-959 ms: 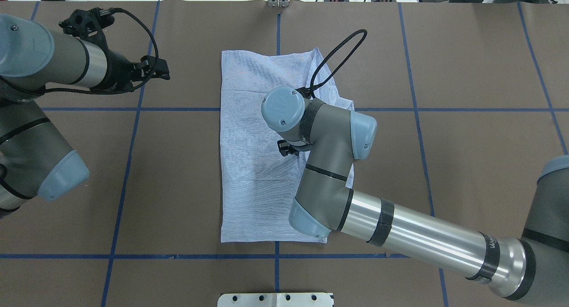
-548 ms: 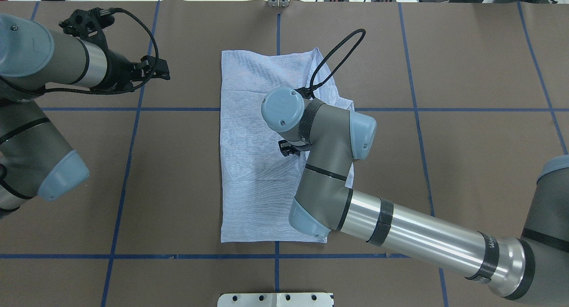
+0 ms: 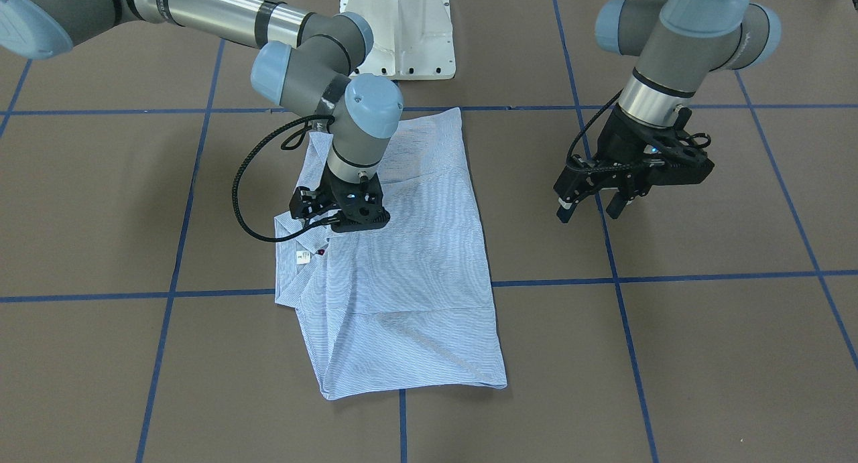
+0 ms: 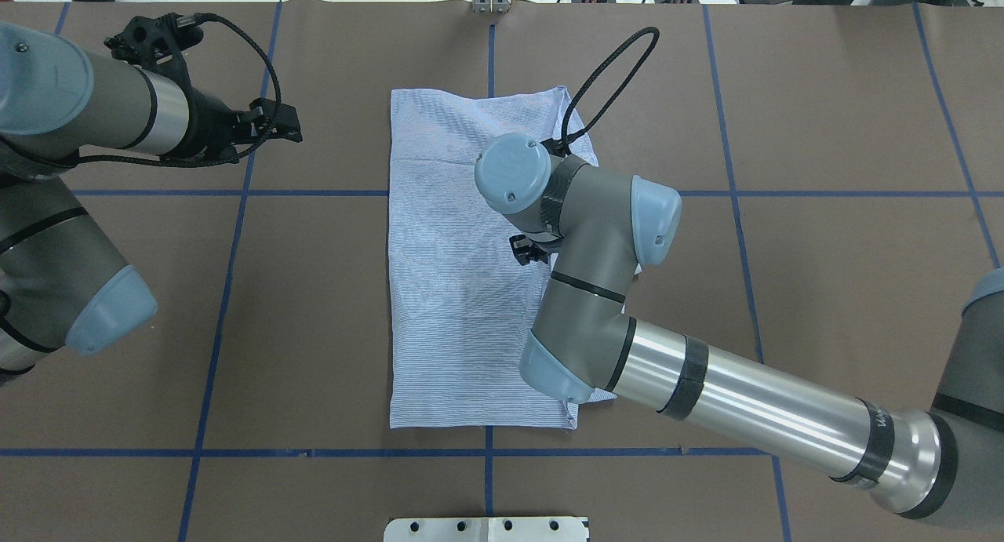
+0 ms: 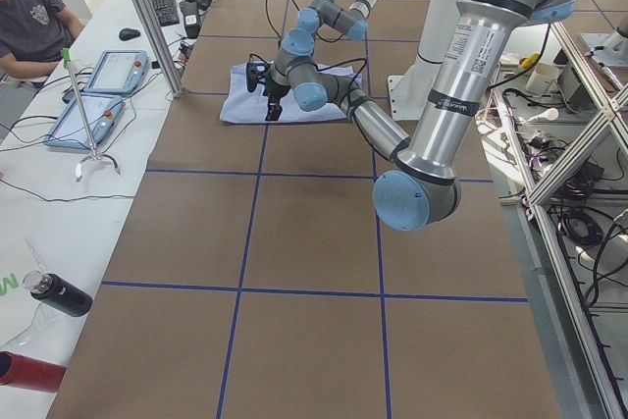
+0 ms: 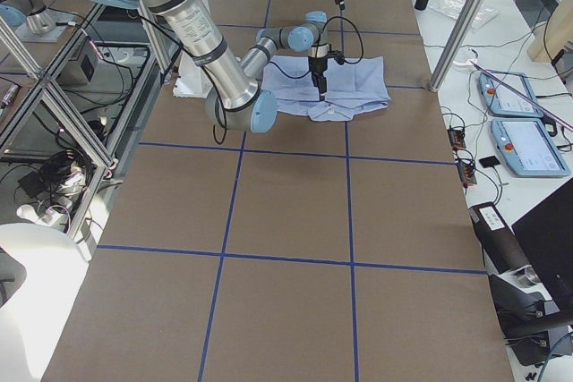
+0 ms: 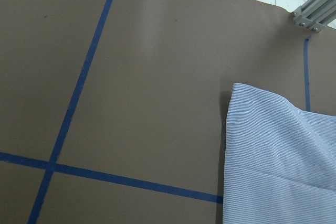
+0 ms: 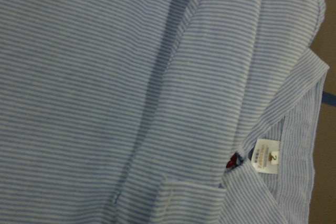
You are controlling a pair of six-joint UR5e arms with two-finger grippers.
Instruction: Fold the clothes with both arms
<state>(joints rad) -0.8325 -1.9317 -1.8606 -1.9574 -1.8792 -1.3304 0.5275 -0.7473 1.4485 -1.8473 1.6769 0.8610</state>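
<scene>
Right, in the last second my right arm has slid its wrist a little toward its own side and away from the base, while the left arm has not budged. The striped shirt (image 3: 402,282) seems to lie where it did, a folded oblong flat on the brown table (image 3: 670,329).

The right claw (image 3: 342,216) points straight down over the shirt, low above the cloth or on it. The collar (image 3: 289,245) lies just past it toward the operators. Its wrist camera shows mostly fabric, with the white neck label (image 8: 266,157) and a red button (image 8: 231,162) touching it. No fingers show there, so I cannot tell whether that claw is spread, pinched or holding cloth.

The left claw (image 3: 591,207) hangs with its fingers apart and empty, the shirt well off to its side toward the other arm. Only a shirt corner (image 7: 273,156) shows in its own camera.

I judge the small shift was me lining up on the collar end for the next fold, and that fold has not begun.
</scene>
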